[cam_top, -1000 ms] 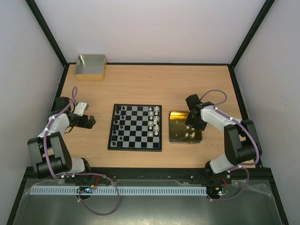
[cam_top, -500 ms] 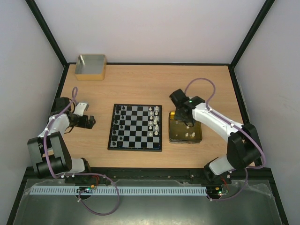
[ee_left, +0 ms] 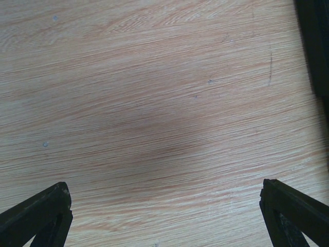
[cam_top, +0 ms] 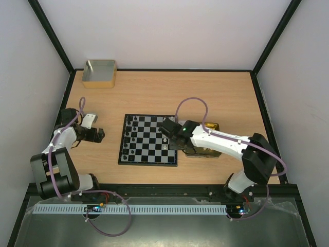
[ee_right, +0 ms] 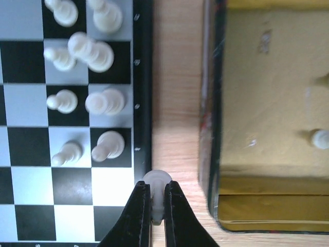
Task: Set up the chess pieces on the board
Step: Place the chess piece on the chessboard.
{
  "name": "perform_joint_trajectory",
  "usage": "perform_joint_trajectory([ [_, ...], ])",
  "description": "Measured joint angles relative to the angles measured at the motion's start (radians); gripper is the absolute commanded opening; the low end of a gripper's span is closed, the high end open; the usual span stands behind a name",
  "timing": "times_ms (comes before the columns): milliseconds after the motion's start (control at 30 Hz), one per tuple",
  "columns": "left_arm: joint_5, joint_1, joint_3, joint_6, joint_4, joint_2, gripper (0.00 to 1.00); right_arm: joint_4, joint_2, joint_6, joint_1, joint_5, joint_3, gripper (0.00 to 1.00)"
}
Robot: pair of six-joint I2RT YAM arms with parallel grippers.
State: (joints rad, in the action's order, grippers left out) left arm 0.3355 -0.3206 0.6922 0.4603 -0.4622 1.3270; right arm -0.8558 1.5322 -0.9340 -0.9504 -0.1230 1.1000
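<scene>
The chessboard (cam_top: 148,139) lies mid-table, with black pieces (cam_top: 129,135) on its left columns and cream-white pieces (cam_top: 167,123) on its right columns. My right gripper (cam_top: 169,139) hangs over the board's right edge, shut on a cream-white piece (ee_right: 156,182) that sits above the board's black border (ee_right: 142,82). Several white pieces (ee_right: 105,101) stand on the squares ahead of it. My left gripper (cam_top: 98,135) is open and empty over bare wood, left of the board; its fingertips (ee_left: 41,208) show at the bottom corners of the left wrist view.
The gold tin (cam_top: 209,149) sits right of the board, partly under my right arm, with white pieces (ee_right: 321,139) still in it. A grey box with tan rim (cam_top: 99,73) stands at the back left.
My right arm has swung left from over the gold tin to the board's right edge, carrying the white piece. The left arm has not moved.
</scene>
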Motion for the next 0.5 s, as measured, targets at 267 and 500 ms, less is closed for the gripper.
perform_joint_trajectory([
  [267, -0.003, 0.000, -0.001, 0.000, 0.000, -0.011, 1.00, 0.059, 0.055, -0.024, -0.054, 0.068, -0.031, 0.02],
  [500, -0.004, 0.002, -0.001, 0.000, 0.000, -0.011, 0.99, 0.098, 0.077, -0.033, -0.073, 0.100, -0.036, 0.02],
])
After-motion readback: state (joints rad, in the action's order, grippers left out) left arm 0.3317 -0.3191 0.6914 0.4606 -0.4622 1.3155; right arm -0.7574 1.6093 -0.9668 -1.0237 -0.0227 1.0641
